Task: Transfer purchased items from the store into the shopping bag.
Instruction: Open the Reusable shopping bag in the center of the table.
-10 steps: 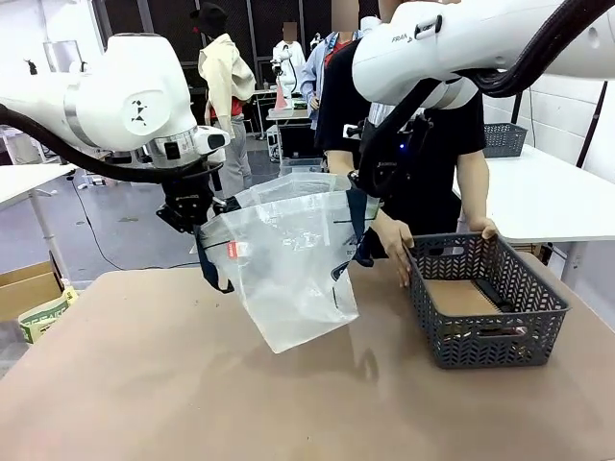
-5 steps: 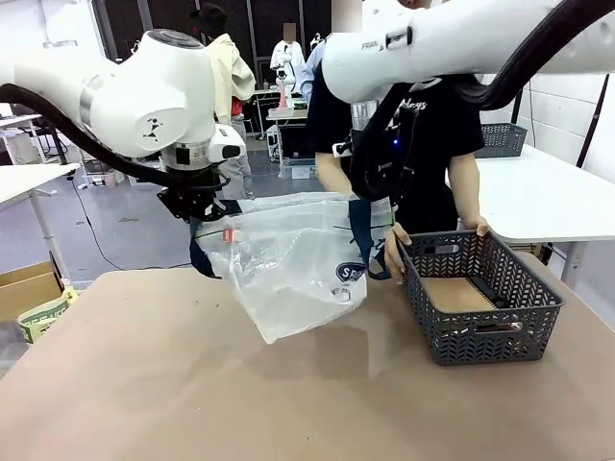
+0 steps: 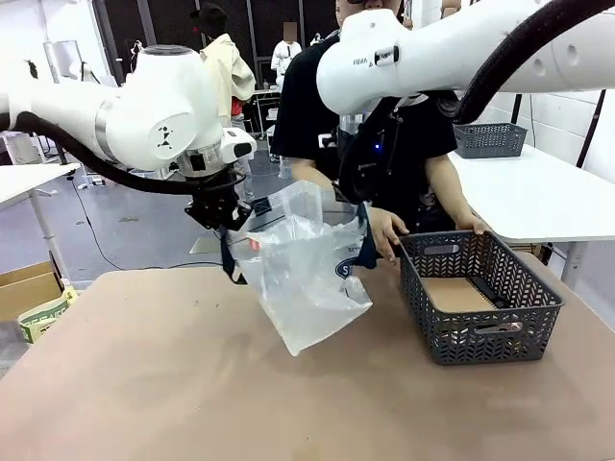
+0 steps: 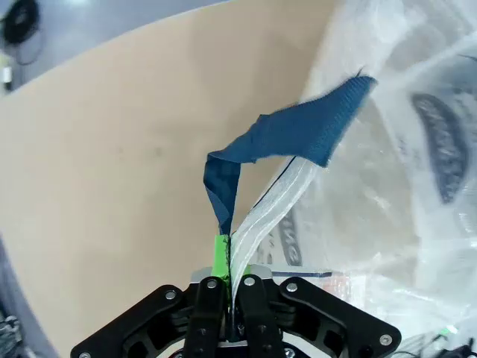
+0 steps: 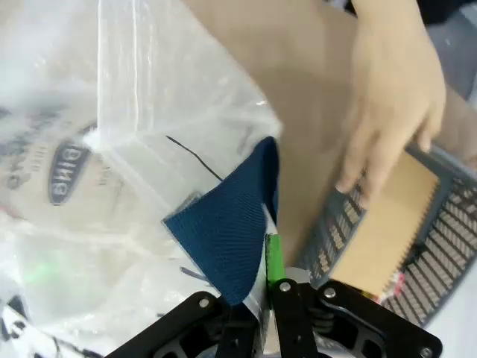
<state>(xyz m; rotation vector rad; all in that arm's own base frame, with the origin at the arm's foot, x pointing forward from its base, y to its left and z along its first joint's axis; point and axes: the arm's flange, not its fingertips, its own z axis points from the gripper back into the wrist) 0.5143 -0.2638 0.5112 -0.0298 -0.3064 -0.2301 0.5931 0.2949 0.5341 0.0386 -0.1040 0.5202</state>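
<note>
Front view, compared with a second ago: my two grippers have come closer together, so the mouth of the shopping bag [image 3: 303,279] is narrower and its top is folded upward. The person has also leaned in, one hand [image 3: 384,230] beside the far left corner of the basket [image 3: 480,331]. The bag hangs between my arms above the table [image 3: 144,384], just beside the basket, and looks empty. I judge that loading has not begun and that the mouth must be spread again first.

My left gripper [image 3: 226,219] is fully closed, pinching a navy strap [image 4: 298,130] together with the plastic edge; the left wrist view shows this grip clearly, while the front view shows it at the bag's left edge. My right gripper [image 5: 262,276] is also closed, on the other strap. The right wrist view looks into the basket, where something small with red on it [image 5: 393,283] lies by the wall. I cannot tell which item it is.
</note>
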